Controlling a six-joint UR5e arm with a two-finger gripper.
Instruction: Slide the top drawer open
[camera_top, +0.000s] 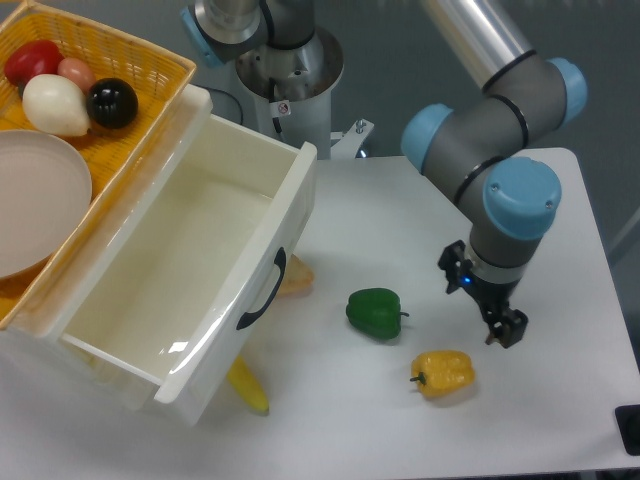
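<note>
One drawer matters here: the top drawer (190, 270), glossy cream-white, stands pulled far out from its cabinet at the left, its inside bare, its one black curved handle (265, 290) on the front that faces the near right. My gripper (483, 303) hangs over the table (560, 400) at the right, well apart from that drawer, its fingers spread and holding nothing. Two peppers lie on the white top: one green pepper (375, 312) to the left of my tool, one yellow pepper (443, 372) nearer the front edge, just below and left of my fingers, touched by neither. One pale orange piece (294, 277) shows beside the drawer front, and one yellow thing (246, 386) pokes out under the drawer's near corner. One yellow wicker basket (110, 70) sits at the far left, with four rounded items in it: one red, one pinkish, one white, one black. One pale bowl (35, 205) lies partly in it. A small sticker on my arm's base is too small to read.
</note>
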